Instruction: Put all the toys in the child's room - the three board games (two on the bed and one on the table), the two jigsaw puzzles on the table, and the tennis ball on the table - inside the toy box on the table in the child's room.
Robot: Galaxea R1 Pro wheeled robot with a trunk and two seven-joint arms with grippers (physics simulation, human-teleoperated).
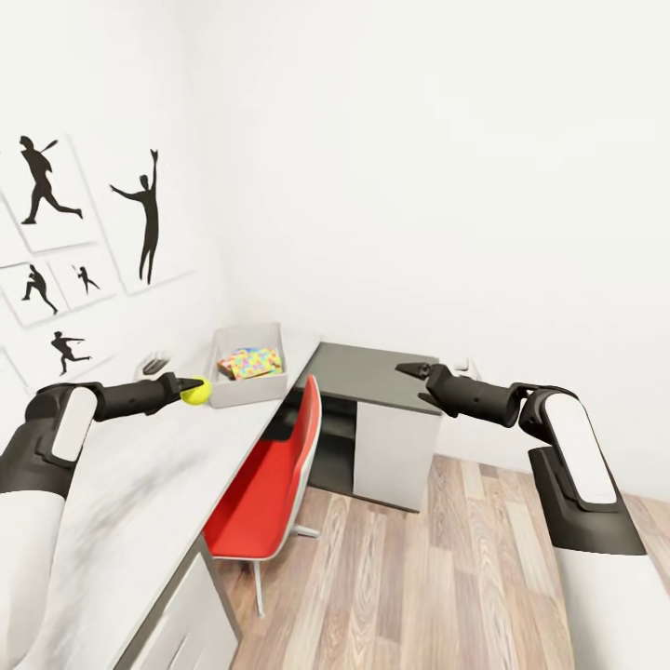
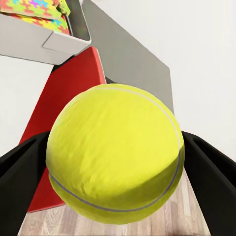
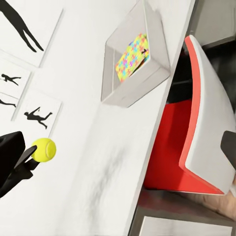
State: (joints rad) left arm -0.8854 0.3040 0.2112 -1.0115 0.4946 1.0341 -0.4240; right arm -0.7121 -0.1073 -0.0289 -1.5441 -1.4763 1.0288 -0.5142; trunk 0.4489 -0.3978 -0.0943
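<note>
We held the tennis ball (image 1: 195, 392) clenched in our left claw (image 1: 186, 389), lifted above the counter (image 1: 140, 502) and just short of the toy box (image 1: 244, 388). In the left wrist view the ball (image 2: 115, 153) sat squeezed between the two dark fingers (image 2: 22, 167), with a corner of the toy box (image 2: 44, 39) ahead of it.

The toy box stood on the pale counter near the corner where the lower dark-grey section joins. Inside it we could see a jigsaw puzzle (image 1: 249, 361) lying flat; the right wrist view showed the same patterned sheet (image 3: 132, 58) within the grey walls. Whether both puzzles or any board game lay stacked there we could not tell, as only one patterned surface was clear to us.

Below the toy box, a red chair (image 1: 270, 484) was tucked against the counter's edge. Beyond it our right claw (image 1: 415, 370) hung over the dark-grey section, apparently empty, with its jaws open.

We judged the task partly done: the ball was about to go in, and the counter around the toy box carried no further toys that we could see.
</note>
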